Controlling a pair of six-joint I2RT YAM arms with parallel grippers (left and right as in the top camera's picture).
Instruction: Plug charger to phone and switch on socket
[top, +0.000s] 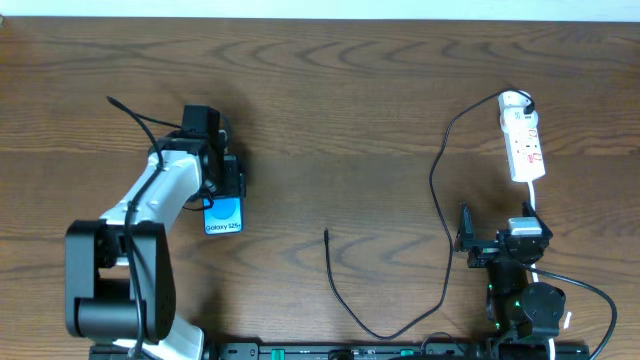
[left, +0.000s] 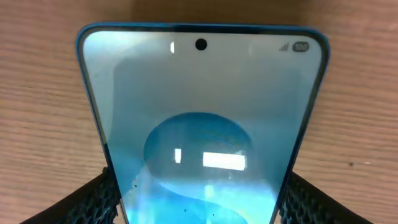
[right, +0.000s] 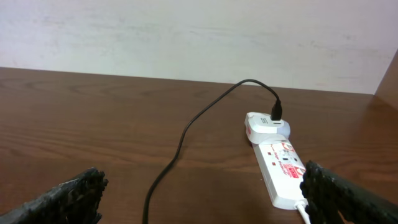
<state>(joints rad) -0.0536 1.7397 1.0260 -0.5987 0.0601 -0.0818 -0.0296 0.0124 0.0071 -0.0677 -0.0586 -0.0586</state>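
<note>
Your left claw (left: 199, 200) is clamped on the phone (top: 224, 216) on the table (top: 330, 100), your right claw (right: 200, 180) is open and empty by the socket (top: 522, 135), so next you need the charger (top: 328, 240) tip lying loose mid-table.

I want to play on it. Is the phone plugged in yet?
Not plugged in. The charger tip lies loose, well apart from the phone.

Can see only the lettered end of the phone (top: 224, 218) from overhead, the rest under the left gripper (top: 222, 188). Loses its near end past the bottom edge in the left wrist view. Cannot read the red markings on the socket (right: 280, 171), near corner behind a finger (right: 348, 199) of the right gripper (right: 202, 199). Can make out the charger (top: 327, 236) tip overhead, though small
</note>
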